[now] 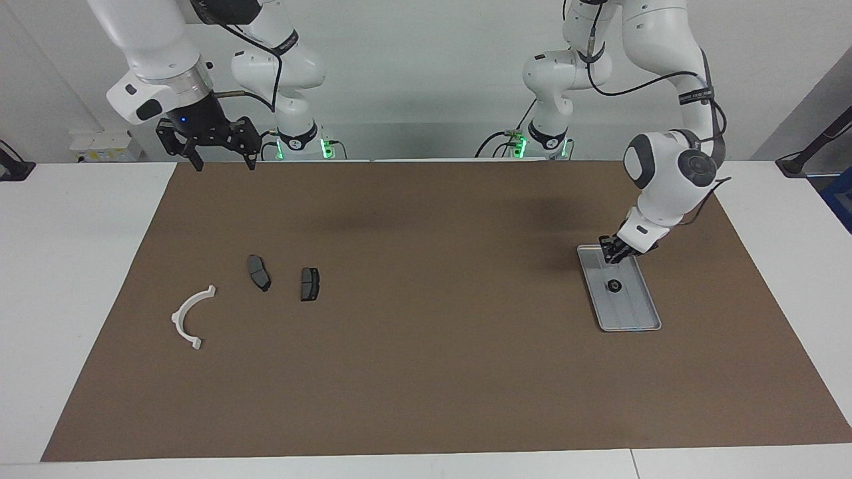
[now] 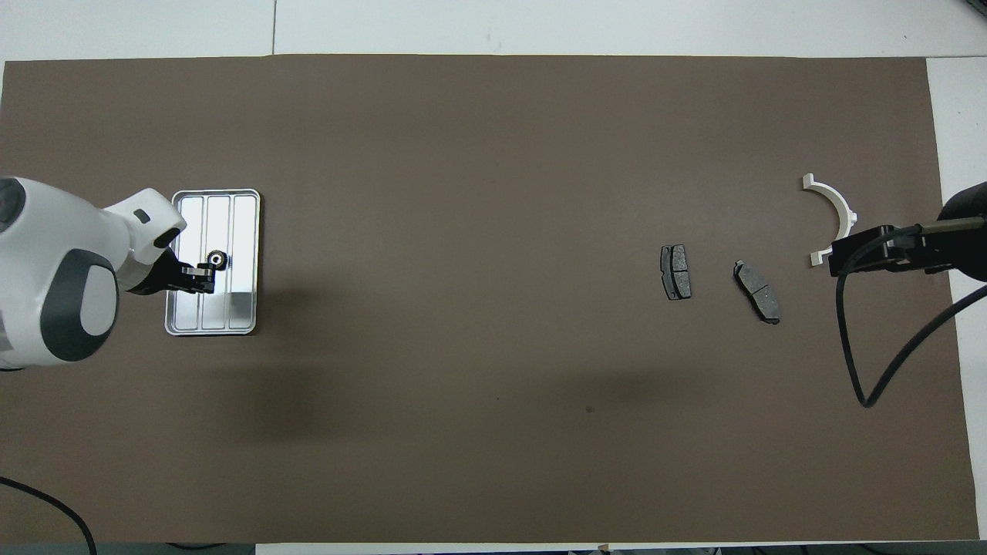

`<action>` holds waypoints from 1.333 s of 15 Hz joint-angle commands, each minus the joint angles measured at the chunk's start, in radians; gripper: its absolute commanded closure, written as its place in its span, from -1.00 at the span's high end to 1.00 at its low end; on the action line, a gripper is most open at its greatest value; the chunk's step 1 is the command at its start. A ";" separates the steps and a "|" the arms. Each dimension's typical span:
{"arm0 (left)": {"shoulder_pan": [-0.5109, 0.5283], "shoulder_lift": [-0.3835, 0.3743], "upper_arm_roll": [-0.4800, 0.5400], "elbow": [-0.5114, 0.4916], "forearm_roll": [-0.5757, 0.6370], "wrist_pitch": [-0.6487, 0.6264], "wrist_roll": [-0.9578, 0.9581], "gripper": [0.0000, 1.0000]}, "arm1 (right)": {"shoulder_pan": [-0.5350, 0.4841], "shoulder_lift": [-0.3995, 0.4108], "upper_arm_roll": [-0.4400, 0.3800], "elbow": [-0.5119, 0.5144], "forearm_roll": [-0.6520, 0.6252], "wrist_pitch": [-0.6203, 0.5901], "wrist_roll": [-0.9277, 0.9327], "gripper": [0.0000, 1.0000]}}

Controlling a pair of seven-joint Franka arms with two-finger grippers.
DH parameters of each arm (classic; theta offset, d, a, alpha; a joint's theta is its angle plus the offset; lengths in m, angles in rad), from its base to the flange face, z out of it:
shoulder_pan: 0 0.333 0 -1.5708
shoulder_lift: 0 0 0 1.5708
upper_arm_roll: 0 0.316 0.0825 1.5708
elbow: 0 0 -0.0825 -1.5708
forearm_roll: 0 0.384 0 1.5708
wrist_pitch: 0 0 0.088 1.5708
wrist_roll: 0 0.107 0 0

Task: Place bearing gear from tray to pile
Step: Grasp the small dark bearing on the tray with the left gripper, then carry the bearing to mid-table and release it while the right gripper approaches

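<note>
At the right arm's end, waiting aloft with the upper arm raised and the wrist turned down, right gripper [image 1: 224, 161] hanging over the brown mat [image 1: 426, 372] near its right-hand edge, fingers spread wide, nothing between them. At the left arm's end, reaching forward and down with the elbow high and the forearm sloping steeply toward the table, wrist bent so that the left gripper [image 1: 614, 256] points down into the tray [image 1: 634, 314]. Fingertips closed on something small there, low over the tray's end nearest the robots; impossible to tell whether they touch the ribbed base. Just past those fingertips, near the tray's middle, a bearing gear [image 1: 613, 287] lying flat and loose on the base, bore facing up, apart from the gripper in the facing view. Tray itself set flat on the mat, long axis running away from the robots, ribs along that same line. Well apart, toward the right arm's end: the pile, with two dark brake pads [image 1: 259, 273] side by side but not touching, and, farther from the robots, the white half-ring bracket [image 1: 192, 317] lying flat, open side turned toward the left arm's end.
</note>
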 commanded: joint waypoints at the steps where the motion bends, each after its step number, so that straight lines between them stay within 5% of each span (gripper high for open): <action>1: -0.135 -0.007 -0.010 0.125 -0.019 -0.122 -0.258 -1.00 | -0.006 -0.010 -0.001 -0.010 0.026 0.015 0.014 1.00; 4: -0.364 0.002 -0.010 0.140 -0.010 -0.061 -0.632 -1.00 | -0.006 -0.010 -0.001 -0.010 0.026 0.015 0.011 1.00; 9: -0.576 0.086 -0.008 0.129 -0.002 0.059 -0.916 -1.00 | -0.006 -0.010 -0.001 -0.010 0.026 0.015 0.007 1.00; 12: -0.619 0.191 -0.010 0.131 0.097 0.166 -1.049 -1.00 | -0.005 -0.012 -0.001 -0.011 0.026 0.015 0.012 1.00; 20: -0.623 0.240 -0.010 0.120 0.151 0.223 -1.099 -1.00 | -0.005 -0.012 -0.001 -0.013 0.026 0.015 0.012 1.00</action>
